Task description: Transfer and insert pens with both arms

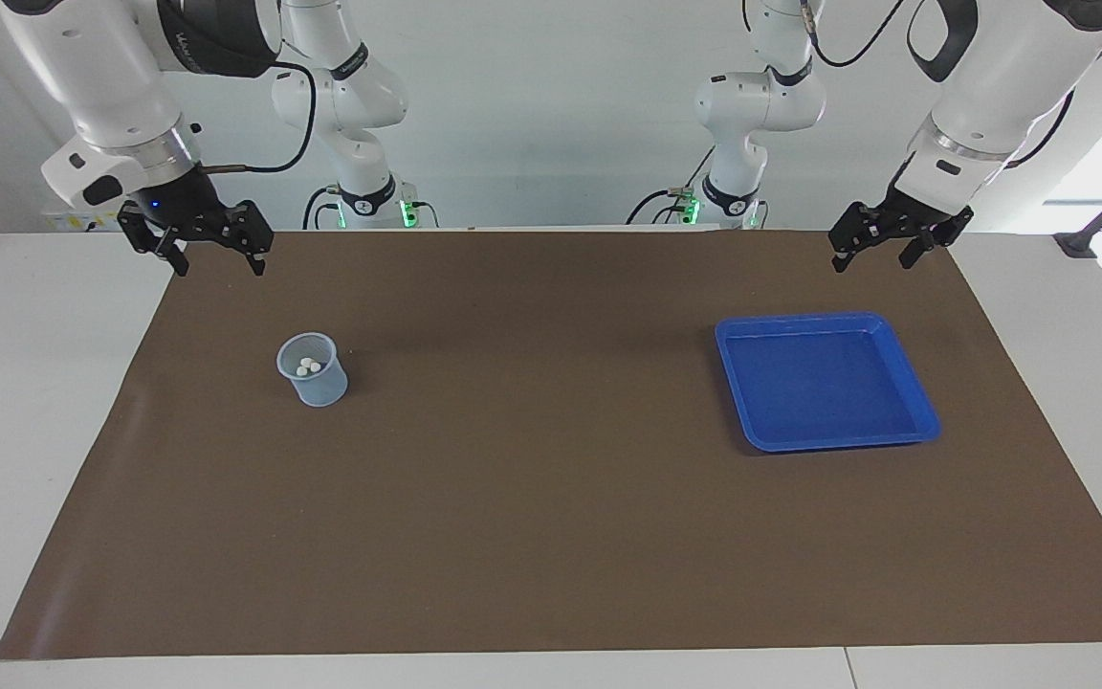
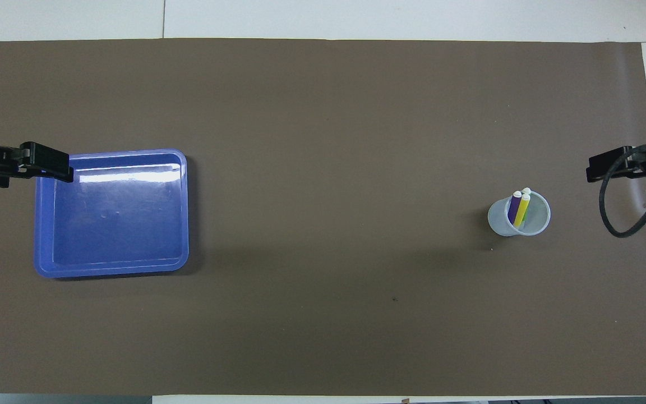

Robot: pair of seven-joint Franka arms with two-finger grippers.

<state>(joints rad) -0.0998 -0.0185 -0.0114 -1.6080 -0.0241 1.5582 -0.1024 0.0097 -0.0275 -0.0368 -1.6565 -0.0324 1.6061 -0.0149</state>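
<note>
All three pens [image 2: 519, 209] stand in the cup [image 1: 313, 370]; the green one barely shows. Left gripper [image 1: 879, 250] and right gripper [image 1: 217, 260] hang spread, empty, over the mat's [image 1: 551, 536] left and right ends.

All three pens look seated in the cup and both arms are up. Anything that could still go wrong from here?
The cup is light, and the pens lean to one side with caps above the rim, so a bump might tip it. The right gripper hangs open near that end of the table. The left gripper hangs open by the tray; a low sweep could clip its rim.
</note>
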